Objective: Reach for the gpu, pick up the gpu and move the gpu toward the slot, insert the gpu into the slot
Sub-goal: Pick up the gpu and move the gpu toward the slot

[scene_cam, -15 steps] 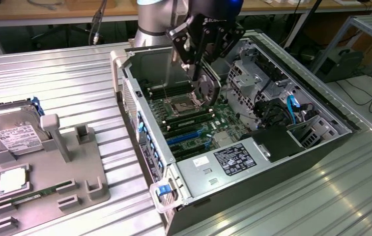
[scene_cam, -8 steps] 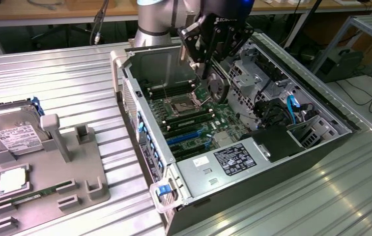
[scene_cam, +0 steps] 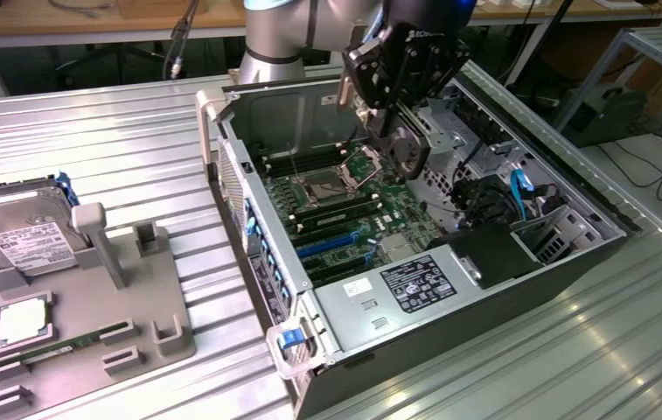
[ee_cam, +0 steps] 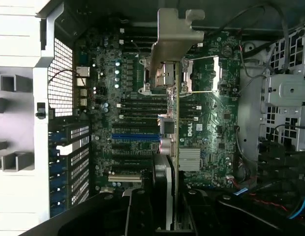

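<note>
My gripper (scene_cam: 396, 118) hangs above the open computer case (scene_cam: 564, 188), shut on the gpu (scene_cam: 410, 150). The card hangs upright over the green motherboard (scene_cam: 395, 206) with its round black fan facing the exterior view's front left. In the wrist view the gpu (ee_cam: 175, 123) appears edge-on, its silver end bracket (ee_cam: 173, 37) at the far end and my gripper (ee_cam: 169, 209) clamped on the near end. The blue slot (scene_cam: 328, 244) lies on the board below, toward the case's rear wall. In the wrist view the slot (ee_cam: 135, 136) runs crosswise to the card, apart from it.
A grey holder tray (scene_cam: 173, 337) at the exterior view's left carries a silver hard drive (scene_cam: 25, 234), a processor chip (scene_cam: 22, 320) and a green memory stick (scene_cam: 45, 353). Inside the case are the processor socket (scene_cam: 328, 185), a power supply (scene_cam: 421, 284) and cables (scene_cam: 518, 197).
</note>
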### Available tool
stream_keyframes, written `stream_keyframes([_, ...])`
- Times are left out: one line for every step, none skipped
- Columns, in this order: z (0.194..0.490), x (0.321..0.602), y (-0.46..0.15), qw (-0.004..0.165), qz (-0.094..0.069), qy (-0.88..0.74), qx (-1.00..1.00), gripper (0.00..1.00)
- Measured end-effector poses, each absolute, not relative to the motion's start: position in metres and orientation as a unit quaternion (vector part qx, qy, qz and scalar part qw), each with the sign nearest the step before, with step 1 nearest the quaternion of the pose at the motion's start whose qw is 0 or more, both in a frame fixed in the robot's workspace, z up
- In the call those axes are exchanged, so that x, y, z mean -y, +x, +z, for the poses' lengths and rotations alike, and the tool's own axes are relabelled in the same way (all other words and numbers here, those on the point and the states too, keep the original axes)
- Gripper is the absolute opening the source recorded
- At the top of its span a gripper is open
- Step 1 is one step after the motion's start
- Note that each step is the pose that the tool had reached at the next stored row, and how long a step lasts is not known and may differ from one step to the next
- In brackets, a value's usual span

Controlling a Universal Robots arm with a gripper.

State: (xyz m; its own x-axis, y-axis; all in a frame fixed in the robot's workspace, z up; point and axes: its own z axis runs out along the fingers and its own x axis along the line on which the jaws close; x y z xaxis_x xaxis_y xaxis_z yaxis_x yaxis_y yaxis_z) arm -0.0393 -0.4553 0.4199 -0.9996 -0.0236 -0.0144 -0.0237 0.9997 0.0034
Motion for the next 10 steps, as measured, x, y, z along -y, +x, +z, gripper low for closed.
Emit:
stream_keyframes([0.42, 0.455, -0.036, 0.007, 0.002, -0.012, -1.0, 0.28])
stream_keyframes([0.42, 0.455, -0.033, 0.007, 0.002, -0.012, -1.0, 0.28])
stream_keyframes([0.42, 0.455, -0.029, 0.007, 0.002, -0.012, -1.0, 0.28])
stream_keyframes([0.42, 0.455, -0.026, 0.007, 0.002, -0.012, -1.0, 0.28])
stream_keyframes([0.42, 0.455, -0.023, 0.007, 0.002, -0.012, -1.0, 0.28])
stream_keyframes([0.42, 0.455, -0.02, 0.007, 0.002, -0.012, -1.0, 0.28])
stream_keyframes([0.42, 0.455, -0.017, 0.007, 0.002, -0.012, -1.0, 0.28])
stream_keyframes([0.42, 0.455, -0.014, 0.007, 0.002, -0.012, -1.0, 0.28])
stream_keyframes([0.419, 0.455, -0.011, 0.007, 0.002, -0.012, -1.0, 0.28])
stream_keyframes([0.419, 0.455, -0.008, 0.007, 0.002, -0.012, -1.0, 0.28])
